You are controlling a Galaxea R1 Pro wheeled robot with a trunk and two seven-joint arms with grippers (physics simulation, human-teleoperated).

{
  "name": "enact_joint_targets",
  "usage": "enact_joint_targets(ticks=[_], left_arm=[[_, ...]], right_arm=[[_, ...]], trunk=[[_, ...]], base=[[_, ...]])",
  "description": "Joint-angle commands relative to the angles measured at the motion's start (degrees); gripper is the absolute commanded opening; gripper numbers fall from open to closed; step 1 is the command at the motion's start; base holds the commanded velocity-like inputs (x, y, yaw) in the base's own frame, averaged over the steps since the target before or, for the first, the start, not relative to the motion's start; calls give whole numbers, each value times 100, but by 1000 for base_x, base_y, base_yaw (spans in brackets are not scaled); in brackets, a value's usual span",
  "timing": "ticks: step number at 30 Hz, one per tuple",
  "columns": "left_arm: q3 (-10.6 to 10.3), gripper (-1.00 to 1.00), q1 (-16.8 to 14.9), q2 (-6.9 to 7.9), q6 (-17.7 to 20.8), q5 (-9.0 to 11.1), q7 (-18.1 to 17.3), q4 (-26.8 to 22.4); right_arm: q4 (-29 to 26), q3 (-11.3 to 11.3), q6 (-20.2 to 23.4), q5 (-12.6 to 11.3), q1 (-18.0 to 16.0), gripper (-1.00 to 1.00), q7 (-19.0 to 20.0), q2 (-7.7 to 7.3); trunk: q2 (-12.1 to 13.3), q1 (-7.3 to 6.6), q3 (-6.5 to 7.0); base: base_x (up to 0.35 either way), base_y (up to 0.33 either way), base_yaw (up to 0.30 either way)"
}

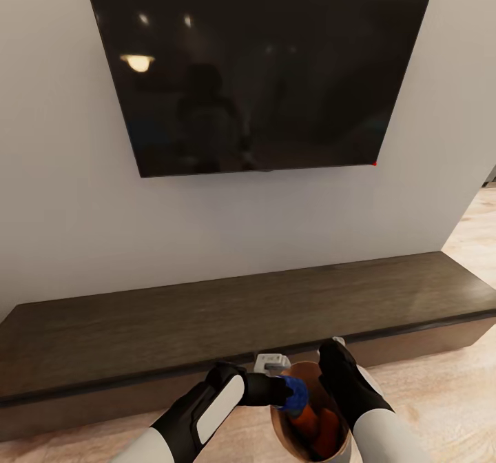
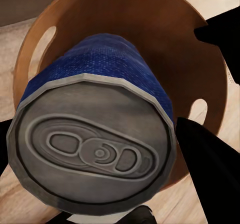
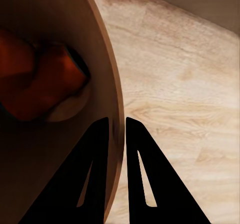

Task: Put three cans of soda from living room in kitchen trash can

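Head view takes in the living room, and the largest thing is the pale wall (image 1: 62, 208), which carries a black wall-mounted TV (image 1: 258, 70) spreading from about 10 o'clock to 1 o'clock of the frame. Below it the long low dark-wood cabinet (image 1: 227, 318) runs across from 9 o'clock to 3 o'clock, standing on the light wood floor (image 1: 448, 394), which shows at 4 o'clock and again at 3 o'clock past the wall's corner.

Next in size, at 6 o'clock, is the tash can (image 1: 284, 435), tan-brown inside, held up in front of the robot. The right gripper (image 1: 337, 370) sits at the bin's 2 o'clock side; in the right wrist view its two dark fingers (image 3: 95, 174) straddle the bin's wall (image 3: 112, 99), one inside and one outside, closed on the rim.

The left gripper (image 1: 286, 391) comes in from 7 o'clock and is clamped on the blue can of soda (image 1: 296, 393), holding it just over the bin's mouth. In the left wrist view the blue can (image 2: 100, 134) shows its grey top with the pull tab, with the bin's brown interior (image 2: 150, 24) behind it.

Smallest are the two orange cans (image 3: 45, 81) lying at the bottom of the bin, touching each other.
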Motion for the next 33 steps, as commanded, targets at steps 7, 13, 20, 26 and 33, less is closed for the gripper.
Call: enact_joint_targets(ticks=[7, 13, 20, 26, 33], left_arm=[[0, -100, 0, 0, -8, 4, 34, 13], [0, -100, 0, 0, -47, 5, 37, 97], [0, -100, 0, 0, -93, 5, 38, 193], [0, -100, 0, 0, -97, 5, 38, 211], [0, -100, 0, 0, -102, 5, 38, 214]], right_arm=[[-10, 9, 52, 13, -1, -100, 29, 8], [-11, 164, 166, 1, 2, -100, 35, 17], [-11, 402, 194, 4, -1, -100, 379, 23], [-66, 596, 363, -8, -1, -100, 479, 32], [-165, 708, 431, -28, -1, -100, 502, 51]], trunk=[[0, 0, 0], [0, 0, 0], [0, 0, 0], [0, 0, 0], [0, 0, 0]], base=[[0, 0, 0], [0, 0, 0], [0, 0, 0], [0, 0, 0], [0, 0, 0]])
